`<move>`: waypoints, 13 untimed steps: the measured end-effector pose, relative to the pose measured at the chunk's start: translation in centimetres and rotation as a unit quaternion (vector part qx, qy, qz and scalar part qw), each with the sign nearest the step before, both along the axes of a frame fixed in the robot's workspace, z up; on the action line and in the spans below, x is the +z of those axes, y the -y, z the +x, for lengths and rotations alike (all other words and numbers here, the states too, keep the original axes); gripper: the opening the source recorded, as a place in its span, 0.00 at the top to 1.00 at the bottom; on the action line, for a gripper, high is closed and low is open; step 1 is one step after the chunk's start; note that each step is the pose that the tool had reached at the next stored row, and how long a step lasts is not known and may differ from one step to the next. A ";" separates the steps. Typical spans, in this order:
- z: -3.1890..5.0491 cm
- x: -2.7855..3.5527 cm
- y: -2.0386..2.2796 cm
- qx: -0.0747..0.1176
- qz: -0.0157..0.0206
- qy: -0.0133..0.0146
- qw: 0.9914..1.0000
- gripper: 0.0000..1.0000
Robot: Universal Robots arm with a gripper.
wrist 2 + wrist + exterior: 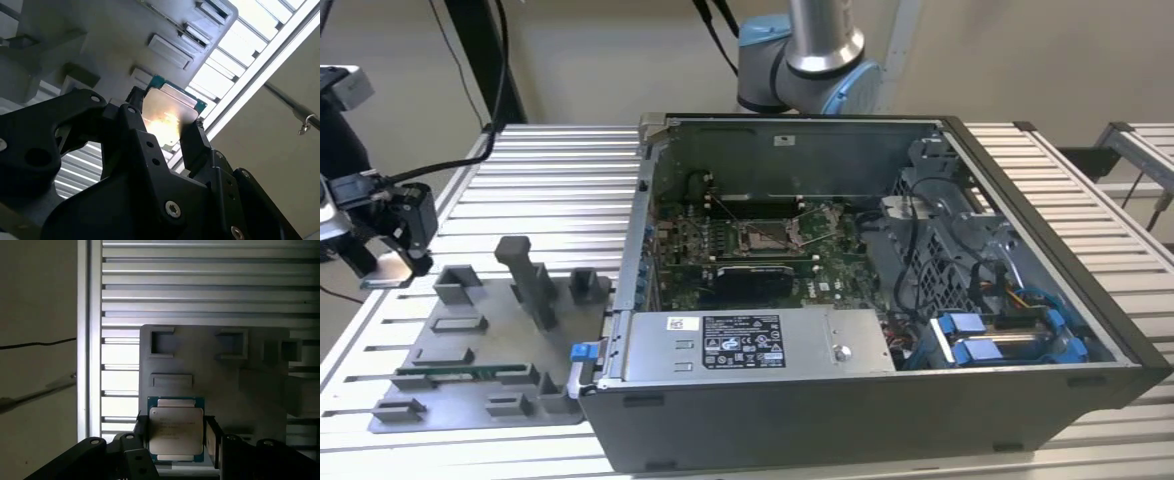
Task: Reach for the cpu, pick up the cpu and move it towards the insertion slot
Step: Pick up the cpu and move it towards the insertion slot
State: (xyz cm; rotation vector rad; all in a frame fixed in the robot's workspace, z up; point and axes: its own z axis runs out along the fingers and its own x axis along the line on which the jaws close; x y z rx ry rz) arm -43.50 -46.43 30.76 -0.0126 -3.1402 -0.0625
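Silver arm tube, blue joint caps, black claw, hex screws

We see the cpu, a flat square chip with a silvery top and green rim, pinched by two opposite edges in the claw above the desk near its edge on the exterior view's left. The slot, silver-framed and dark-centred, lies flat on the green board, well apart.
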 end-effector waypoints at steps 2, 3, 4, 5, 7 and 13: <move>0.00 0.29 0.00 0.000 0.000 0.000 1.000 1.00; 0.00 0.44 0.00 0.000 0.000 0.000 1.000 1.00; 0.00 0.60 0.00 0.000 0.000 0.000 1.000 1.00; 0.00 0.76 0.00 0.000 0.000 0.000 1.000 1.00; 0.00 1.09 0.00 0.000 0.000 0.000 1.000 1.00; 0.00 2.07 0.00 0.000 0.000 0.000 1.000 1.00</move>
